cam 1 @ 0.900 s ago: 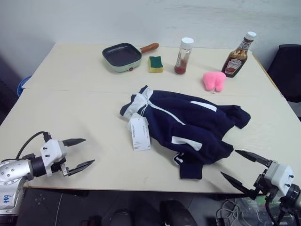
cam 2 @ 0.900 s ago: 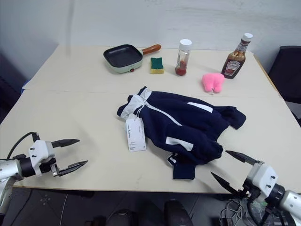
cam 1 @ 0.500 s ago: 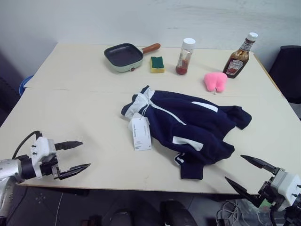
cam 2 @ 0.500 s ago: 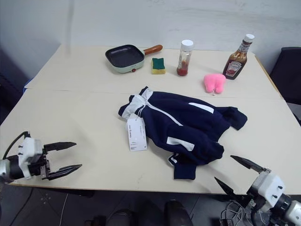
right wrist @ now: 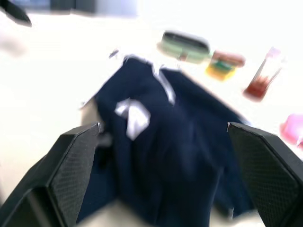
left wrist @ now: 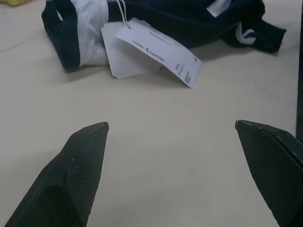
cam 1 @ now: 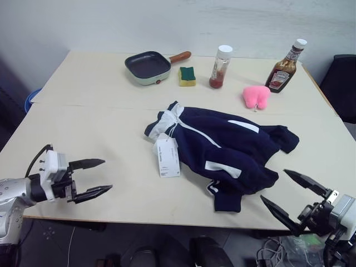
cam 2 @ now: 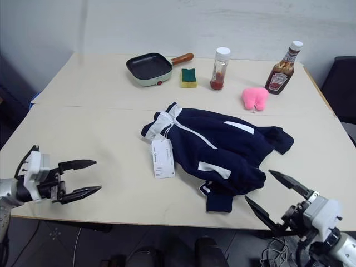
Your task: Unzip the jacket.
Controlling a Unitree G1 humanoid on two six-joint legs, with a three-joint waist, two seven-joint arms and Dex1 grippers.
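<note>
The navy jacket point(cam 1: 228, 150) lies crumpled in the middle of the table, its white collar point(cam 1: 166, 121) toward the left and a white zipper line point(cam 1: 194, 133) running across its front. A white paper hang tag point(cam 1: 167, 157) rests on the table beside the collar. My left gripper point(cam 1: 92, 178) hovers open over the table's near-left corner, well apart from the jacket. My right gripper point(cam 1: 283, 192) stands open at the near-right edge, just short of the jacket's hem. In the left wrist view the tag point(left wrist: 158, 49) and collar point(left wrist: 87, 28) lie ahead of the open fingers.
Along the far side of the table point(cam 1: 89, 128) stand a small green pan point(cam 1: 148, 65), a yellow-green sponge point(cam 1: 187, 75), a clear jar point(cam 1: 221, 59), a pink sponge-like object point(cam 1: 255, 96) and a ketchup bottle point(cam 1: 285, 67). A dark chair point(cam 1: 345, 83) stands at the right.
My left gripper swung back from the table's edge and then forward again. My right gripper dipped lower, then came up and in toward the jacket's hem. The jacket has not moved.
</note>
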